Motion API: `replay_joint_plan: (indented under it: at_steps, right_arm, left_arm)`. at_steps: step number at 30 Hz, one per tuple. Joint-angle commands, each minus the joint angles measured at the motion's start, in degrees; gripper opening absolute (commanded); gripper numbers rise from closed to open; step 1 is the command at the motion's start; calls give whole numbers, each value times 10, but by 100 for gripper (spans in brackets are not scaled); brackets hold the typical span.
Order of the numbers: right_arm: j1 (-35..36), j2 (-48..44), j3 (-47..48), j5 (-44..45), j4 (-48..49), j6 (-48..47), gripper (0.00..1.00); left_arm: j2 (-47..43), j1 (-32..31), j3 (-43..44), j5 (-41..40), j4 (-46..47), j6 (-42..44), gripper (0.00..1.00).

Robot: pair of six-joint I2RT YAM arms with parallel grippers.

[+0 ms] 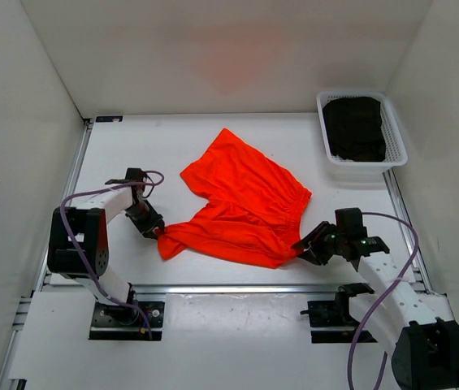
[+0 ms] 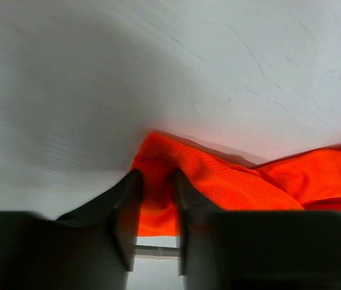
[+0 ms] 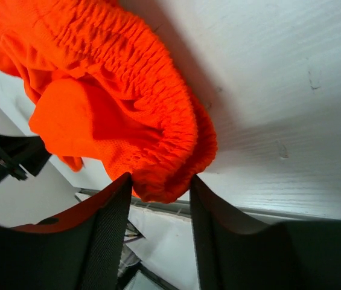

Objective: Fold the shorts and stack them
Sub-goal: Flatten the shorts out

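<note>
Right pincer [image 3: 161, 184]: nearest, clenched on the shorts' [image 1: 241, 203] waistband end
Shorts: rumpled, unfolded, mid-tabletop [image 1: 132, 146]
Left pincer [image 2: 157, 181]: clenched on a leg-hem corner
Basket [image 1: 363, 169]: far right, holding dark cloth
Progress: folding apparently just starting; stacking remains

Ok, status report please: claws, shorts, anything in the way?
Left claw shut on shorts corner. Right claw shut on waistband. Basket far right, apart from shorts.

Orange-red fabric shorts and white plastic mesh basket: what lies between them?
Only bare white tabletop lies between the bright orange-red fabric shorts and the white plastic mesh basket, as the top external view shows.
</note>
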Motion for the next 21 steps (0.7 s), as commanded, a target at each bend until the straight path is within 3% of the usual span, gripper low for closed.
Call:
replay_joint_plan:
  at_steps: [1,2,3,6,11,14,17,18,21]
  right_arm:
    - [-2,0,-11,10,18,4,39]
    - [-2,0,-11,20,18,-3,33]
    - [-2,0,-11,20,18,-11,18]
    - [-2,0,11,40,5,-25,0]
    - [-9,26,77,73,5,-66,0]
    - [-33,96,190,100,20,-105,0]
    - [-56,189,372,110,20,-158,0]
    - [-61,222,419,110,20,-168,0]
    - [-61,242,564,115,6,-211,0]
  left_arm:
    - [4,-13,21,-13,13,-10,33]
    - [4,-13,21,-13,13,-10,21]
    - [11,-13,27,-13,13,-10,10]
    - [11,-13,32,-13,13,-10,10]
    - [-17,-13,80,-20,-5,-5,10]
    - [12,-13,202,-40,-68,11,10]
    - [56,-6,400,-66,-158,25,10]
    - [65,1,506,-66,-178,25,10]
    - [78,21,665,-59,-242,36,10]
